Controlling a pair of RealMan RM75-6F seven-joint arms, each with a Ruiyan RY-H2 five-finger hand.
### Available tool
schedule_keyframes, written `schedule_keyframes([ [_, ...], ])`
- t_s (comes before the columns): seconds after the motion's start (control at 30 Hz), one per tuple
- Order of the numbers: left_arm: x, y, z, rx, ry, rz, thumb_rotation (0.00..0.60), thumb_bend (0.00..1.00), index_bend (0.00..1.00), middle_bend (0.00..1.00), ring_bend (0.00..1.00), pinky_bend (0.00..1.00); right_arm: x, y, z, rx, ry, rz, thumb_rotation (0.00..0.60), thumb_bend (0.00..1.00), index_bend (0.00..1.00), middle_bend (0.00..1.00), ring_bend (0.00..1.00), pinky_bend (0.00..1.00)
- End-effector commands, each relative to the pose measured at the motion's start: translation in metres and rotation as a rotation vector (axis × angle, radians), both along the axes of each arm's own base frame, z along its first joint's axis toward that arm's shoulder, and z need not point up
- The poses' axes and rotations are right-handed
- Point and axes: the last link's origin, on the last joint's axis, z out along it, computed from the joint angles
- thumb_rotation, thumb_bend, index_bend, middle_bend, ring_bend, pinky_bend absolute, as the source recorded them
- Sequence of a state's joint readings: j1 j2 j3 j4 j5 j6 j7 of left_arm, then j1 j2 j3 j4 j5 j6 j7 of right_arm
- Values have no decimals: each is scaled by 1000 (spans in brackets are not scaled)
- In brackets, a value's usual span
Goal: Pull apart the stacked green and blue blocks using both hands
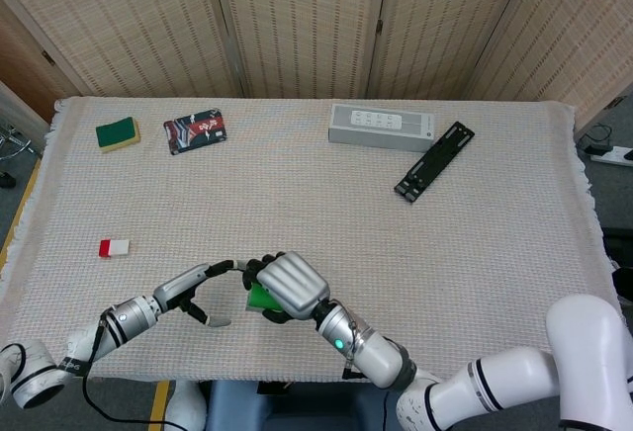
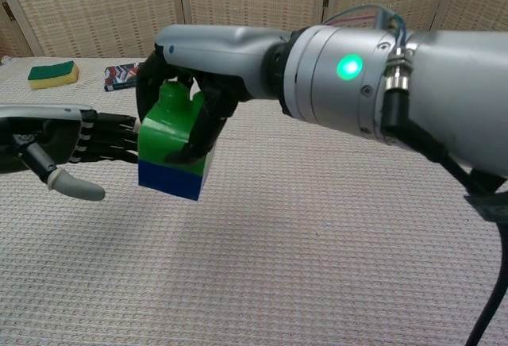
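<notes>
Two blocks stacked, green block (image 2: 171, 128) atop blue block (image 2: 170, 181), slightly tilted | right hand (image 2: 208, 72) grasps green | left hand (image 2: 75, 148) spread, beside stack

No legible text on anything.

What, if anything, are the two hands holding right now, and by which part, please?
The right hand grips the green block of the stack, with the blue block hanging free below. The left hand holds nothing, fingers reaching toward the stack.

Right hand (image 2: 198, 84) raised, fingers curled in grip; left hand (image 2: 67, 144) alongside, fingers extended, thumb apart.
</notes>
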State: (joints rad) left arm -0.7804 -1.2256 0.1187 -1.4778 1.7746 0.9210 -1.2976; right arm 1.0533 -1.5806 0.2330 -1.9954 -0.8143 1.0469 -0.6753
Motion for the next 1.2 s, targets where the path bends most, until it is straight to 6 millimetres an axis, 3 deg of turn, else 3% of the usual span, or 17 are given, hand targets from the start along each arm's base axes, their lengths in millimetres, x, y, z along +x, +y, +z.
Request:
schedule_keyframes([
  [0.03,2,7,-3,-38,-41,6,600,239,177,188,0,0,0,0,-1,1,0,2,600,349,866,678,783,846],
  [0.67,7,5,-17,-78,-44,-22,600,239,203,188,0,0,5,-3,-11,22,-49,-16,600,349,866,678,784,846],
  [1.2,6,7,-24,-55,-43,9,600,244,351,191,0,0,3,-5,-20,27,-45,-23,600,348,866,678,783,846],
])
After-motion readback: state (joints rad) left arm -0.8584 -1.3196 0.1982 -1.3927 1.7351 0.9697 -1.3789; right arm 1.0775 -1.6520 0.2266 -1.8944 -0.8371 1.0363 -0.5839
